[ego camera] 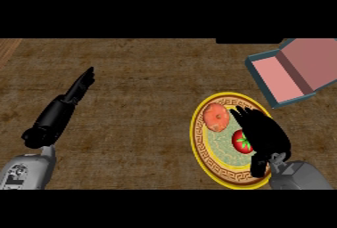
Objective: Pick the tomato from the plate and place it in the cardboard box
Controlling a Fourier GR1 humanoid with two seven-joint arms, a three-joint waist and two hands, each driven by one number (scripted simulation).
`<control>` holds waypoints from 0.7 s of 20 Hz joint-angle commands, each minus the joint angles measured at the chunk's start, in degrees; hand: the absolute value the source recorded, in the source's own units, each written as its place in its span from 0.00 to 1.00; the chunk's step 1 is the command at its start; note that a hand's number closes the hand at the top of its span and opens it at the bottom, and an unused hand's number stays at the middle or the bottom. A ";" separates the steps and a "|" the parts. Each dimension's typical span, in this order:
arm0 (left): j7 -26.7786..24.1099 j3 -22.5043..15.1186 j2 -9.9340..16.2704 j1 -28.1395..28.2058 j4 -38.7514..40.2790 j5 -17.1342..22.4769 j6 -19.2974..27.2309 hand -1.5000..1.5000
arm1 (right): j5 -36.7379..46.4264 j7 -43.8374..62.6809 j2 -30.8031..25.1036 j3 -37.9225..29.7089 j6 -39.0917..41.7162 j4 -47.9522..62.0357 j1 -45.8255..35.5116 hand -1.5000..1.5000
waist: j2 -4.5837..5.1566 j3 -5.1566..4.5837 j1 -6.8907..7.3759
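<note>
Tomato (242,142) not yet lifted — right hand (266,133) over it on the plate (199,138), pick step in progress.

Red tomato with green stalk sits on the right half of the yellow-rimmed plate, partly hidden under the right hand; an orange, paler round item (216,116) lies near it toward the plate's far edge. Right hand's fingers spread and lie over and past the tomato; whether they touch it or have begun to curl round it cannot be told from this angle. Cardboard box (289,73), lid open, pink inside, holds nothing visible and stands just beyond the plate at upper right. Left hand (79,87) rests on the counter (145,89) well to the left, fingers straight, holding nothing. Judgement: nothing completed so far; grasp, lift, carry to the box and release all remain.
</note>
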 commanded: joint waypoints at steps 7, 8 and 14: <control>-2.97 2.34 0.51 -1.48 4.30 -0.57 -2.24 0.50 | 7.36 -13.40 0.21 1.22 -10.34 6.87 -3.94 1.00 | 0.08 0.00 0.11; -0.38 -0.18 -2.50 -0.86 1.62 -2.60 0.64 0.50 | 9.17 -15.78 -1.17 2.78 -15.45 6.17 1.49 1.00 | 0.01 0.02 -0.07; -0.14 1.97 -0.75 -2.57 1.83 -0.73 -2.09 0.50 | 7.46 -12.96 7.89 -4.59 -13.32 17.98 -13.93 1.00 | 0.46 0.04 1.51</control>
